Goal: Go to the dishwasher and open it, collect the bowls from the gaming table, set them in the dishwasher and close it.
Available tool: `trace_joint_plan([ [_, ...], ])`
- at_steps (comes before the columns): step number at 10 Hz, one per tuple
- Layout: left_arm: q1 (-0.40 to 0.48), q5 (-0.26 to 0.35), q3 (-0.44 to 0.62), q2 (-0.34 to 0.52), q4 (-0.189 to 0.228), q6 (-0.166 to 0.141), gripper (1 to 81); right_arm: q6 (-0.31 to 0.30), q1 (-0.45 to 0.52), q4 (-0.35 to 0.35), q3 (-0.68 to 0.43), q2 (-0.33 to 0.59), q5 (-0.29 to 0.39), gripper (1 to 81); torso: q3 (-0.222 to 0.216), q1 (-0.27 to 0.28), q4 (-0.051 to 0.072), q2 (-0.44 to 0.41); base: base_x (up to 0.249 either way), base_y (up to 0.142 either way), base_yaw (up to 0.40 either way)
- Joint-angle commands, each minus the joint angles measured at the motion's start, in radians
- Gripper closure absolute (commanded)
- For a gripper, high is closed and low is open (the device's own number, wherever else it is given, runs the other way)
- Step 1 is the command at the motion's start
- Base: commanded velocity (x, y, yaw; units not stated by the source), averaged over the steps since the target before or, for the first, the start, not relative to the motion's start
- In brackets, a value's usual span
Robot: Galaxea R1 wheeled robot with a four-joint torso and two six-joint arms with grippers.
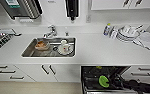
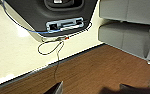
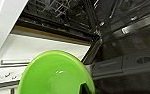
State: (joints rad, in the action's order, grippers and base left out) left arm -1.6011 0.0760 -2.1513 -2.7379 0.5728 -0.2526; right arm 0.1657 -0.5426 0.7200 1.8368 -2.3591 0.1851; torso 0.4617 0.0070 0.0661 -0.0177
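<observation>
I see the dishwasher [image 1: 104, 78] open under the counter [image 1: 96, 50], right of the sink [image 1: 49, 47]. My right gripper [image 1: 111, 83] pinches a green bowl [image 3: 56, 75] over its dark interior; the left fingers I cannot make out.

Yellow-green bowl [image 1: 103, 81] tilted inside the open dark dishwasher [image 1: 91, 75].
</observation>
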Motion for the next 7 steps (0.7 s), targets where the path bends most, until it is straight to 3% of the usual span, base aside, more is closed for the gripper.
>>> trace_joint_plan([
  [1, -0.112, 0.025, -0.129, -0.117, 0.007, 0.055, 1.0, -0.028, 0.16, 0.035, 0.126, -0.042, 0.111, 81.1, 0.0, 0.0, 0.0, 0.0, 0.0, 0.0, 0.0],
  [2, -0.113, 0.025, -0.178, -0.154, 0.007, 0.059, 1.0, -0.035, 0.166, 0.038, 0.157, -0.057, 0.143, 1.0, 0.0, 0.0, 0.0, 0.0, 0.0, 0.0, 0.0],
  [4, -0.113, 0.025, -0.237, -0.192, -0.005, 0.062, 1.0, -0.064, 0.169, 0.036, 0.156, -0.031, 0.171, 1.0, 0.0, 0.0, 0.0, 0.0, 0.0, 0.0, 0.0],
  [6, -0.107, -0.045, -0.281, -0.208, -0.017, 0.044, 1.0, -0.065, 0.155, 0.033, 0.083, 0.068, 0.248, 1.0, 0.0, 0.0, 0.0, 0.0, 0.0, 0.0, 0.0],
  [7, -0.092, -0.112, -0.344, -0.227, -0.121, -0.022, 1.0, -0.065, 0.125, 0.024, 0.044, 0.131, 0.305, 1.0, 0.0, 0.0, 0.0, 0.0, 0.0, 0.0, 0.0],
])
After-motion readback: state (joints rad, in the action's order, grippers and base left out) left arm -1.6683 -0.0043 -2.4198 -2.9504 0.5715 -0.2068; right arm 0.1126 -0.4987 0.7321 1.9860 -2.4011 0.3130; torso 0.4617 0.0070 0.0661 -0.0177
